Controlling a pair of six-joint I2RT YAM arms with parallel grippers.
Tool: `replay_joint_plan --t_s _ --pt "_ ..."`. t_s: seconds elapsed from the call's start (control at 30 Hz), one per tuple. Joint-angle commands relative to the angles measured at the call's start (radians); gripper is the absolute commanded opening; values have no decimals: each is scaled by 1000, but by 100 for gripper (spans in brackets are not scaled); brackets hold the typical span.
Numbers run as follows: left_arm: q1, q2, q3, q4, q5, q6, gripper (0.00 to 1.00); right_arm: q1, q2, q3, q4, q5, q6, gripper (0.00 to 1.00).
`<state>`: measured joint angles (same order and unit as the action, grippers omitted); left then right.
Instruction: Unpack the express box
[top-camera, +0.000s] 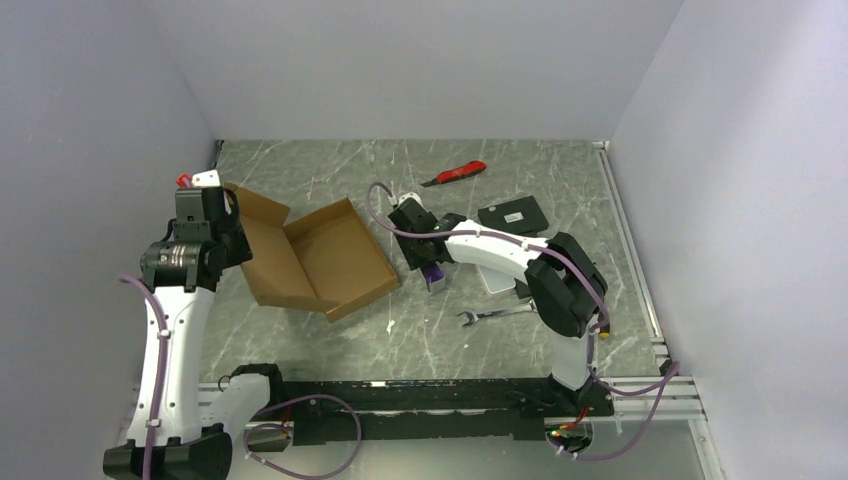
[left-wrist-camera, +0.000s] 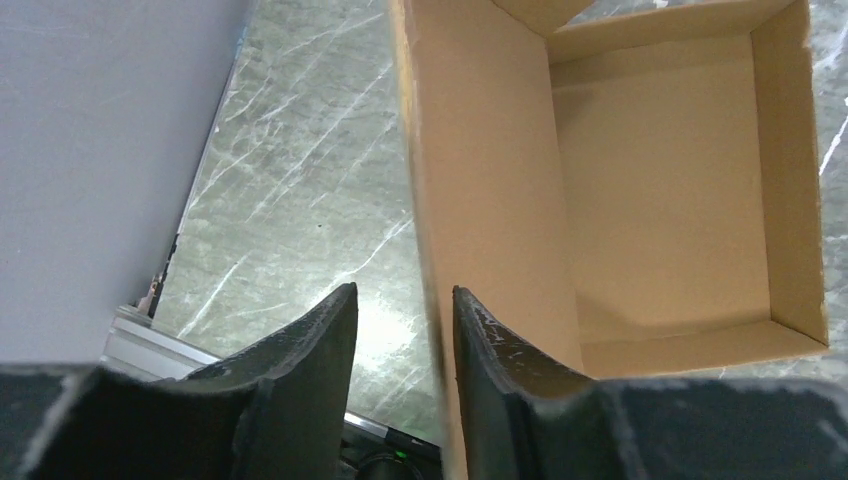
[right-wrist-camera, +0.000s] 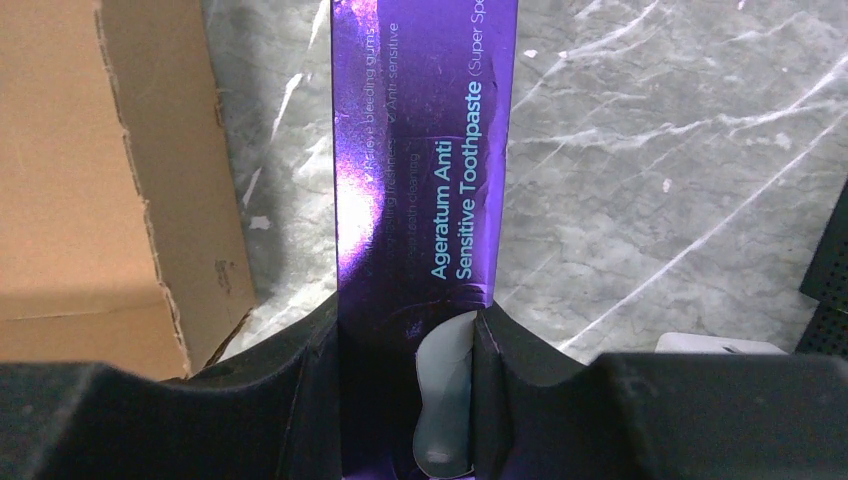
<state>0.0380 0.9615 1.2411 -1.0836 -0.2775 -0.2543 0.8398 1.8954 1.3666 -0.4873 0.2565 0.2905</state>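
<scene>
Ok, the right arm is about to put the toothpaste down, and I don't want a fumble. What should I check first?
1. Hold of the right gripper on the toothpaste box: ok, shut on both its sides.
2. Toothpaste box clear of the cardboard box: ok, it hangs to the right of the box's wall.
3. Cardboard box emptied: ok, its inside shows bare in the left wrist view.
4. Hold of the left gripper on the lid: not ok, the lid stands between the fingers with a gap on one side.
5. Free table under the toothpaste box: cannot tell, the arm hides it; a wrench lies near.
</scene>
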Motion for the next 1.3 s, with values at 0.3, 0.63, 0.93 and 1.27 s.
replay_joint_plan --t_s 0.3,0.63,0.93,1.27 --pt "2 -50 129 -52 36 -30 76 -7 -20 -79 75 -5 -37 53" --pt "0 -61 326 -140 17 -49 87 -7 -68 -33 10 25 -51 70" --pt "-13 -68 493 -23 267 -58 87 -6 -277 95 -163 43 -73 88" --pt "-59 -114 510 404 696 -113 91 -5 -612 378 -284 67 -100 100"
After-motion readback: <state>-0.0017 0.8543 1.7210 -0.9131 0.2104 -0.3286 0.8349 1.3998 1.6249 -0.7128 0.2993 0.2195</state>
